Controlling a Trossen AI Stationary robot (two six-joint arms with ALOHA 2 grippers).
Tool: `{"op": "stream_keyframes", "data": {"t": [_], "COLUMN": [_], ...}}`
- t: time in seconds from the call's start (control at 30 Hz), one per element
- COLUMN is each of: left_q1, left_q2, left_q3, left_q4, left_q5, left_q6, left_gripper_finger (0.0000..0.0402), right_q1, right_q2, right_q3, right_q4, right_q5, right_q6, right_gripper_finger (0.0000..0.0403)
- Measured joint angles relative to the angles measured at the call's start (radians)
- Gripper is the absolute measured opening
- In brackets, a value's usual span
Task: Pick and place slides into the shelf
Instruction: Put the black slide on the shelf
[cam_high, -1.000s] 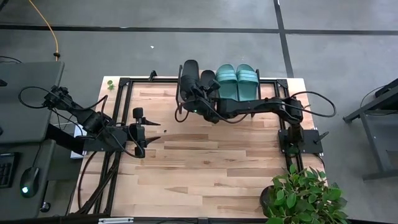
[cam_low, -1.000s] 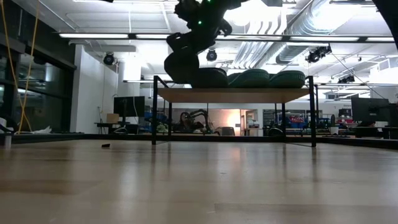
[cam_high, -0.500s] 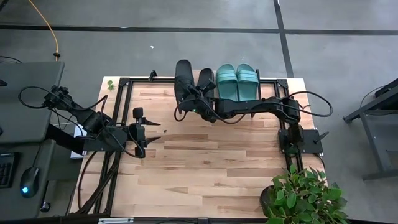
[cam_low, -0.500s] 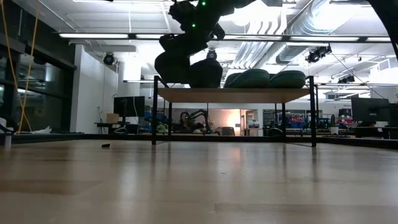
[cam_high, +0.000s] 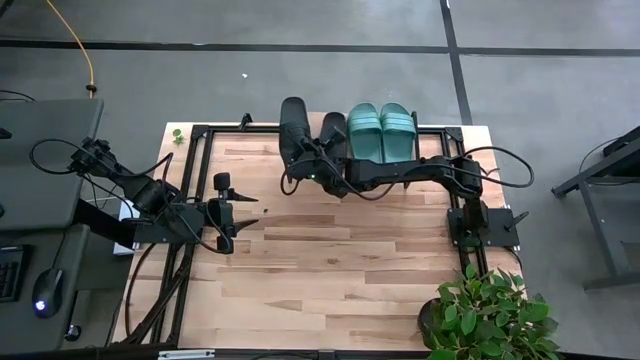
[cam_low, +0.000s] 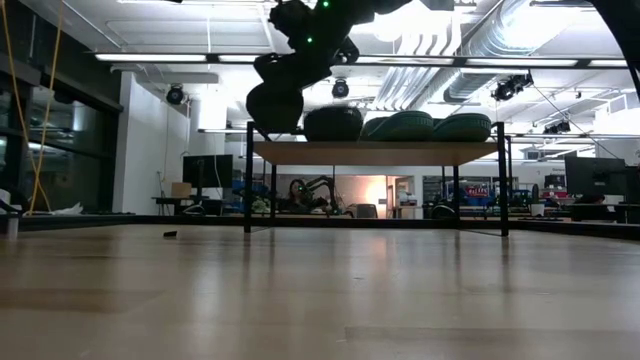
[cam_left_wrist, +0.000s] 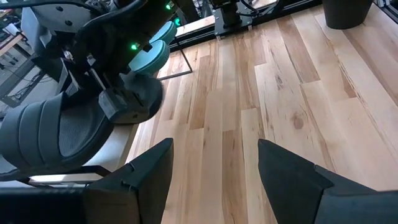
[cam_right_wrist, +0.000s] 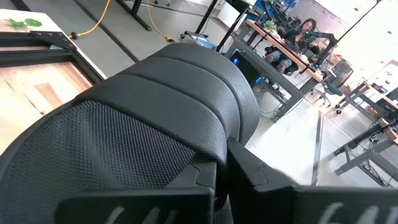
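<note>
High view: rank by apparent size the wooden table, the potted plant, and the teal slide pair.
1. wooden table
2. potted plant, cut off by the picture's edge, so its full size is unsure
3. teal slide pair

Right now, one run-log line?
right gripper: shut on black slide, above shelf | on shelf: black slide, two green | left gripper: open, idle

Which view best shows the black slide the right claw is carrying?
The high view: the held black slide appears whole beside the shelved one. The low view shows it side-on above the shelf; both wrist views show only part of it close up.
</note>
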Motion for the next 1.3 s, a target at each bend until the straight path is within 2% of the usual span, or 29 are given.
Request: {"op": "stream_keyframes", "data": {"t": [0.23,0.6,0.97,1.3], "left_q1": [0.0,0.0,0.0,0.0], "left_q2": [0.0,0.0,0.0,0.0], "left_q3": [0.0,0.0,0.0,0.0], "left_q4": [0.0,-0.001,-0.001,-0.001], "left_q5": [0.0,0.0,0.0,0.0], "left_q6": [0.0,0.0,0.0,-0.001], "left_gripper_finger": [0.0216,0.0216,0.0216,0.0216], "right_q1": [0.0,0.0,0.02,0.014], "right_q2": [0.0,0.0,0.005,0.013], "right_q3": [0.0,0.0,-0.001,-0.001], "right_q4": [0.0,-0.186,-0.212,-0.232], "right_q5": [0.0,0.009,0.079,-0.017], "right_q6": [0.007,0.242,0.228,0.271], "right_gripper_finger": [0.0,0.0,0.0,0.0]}}
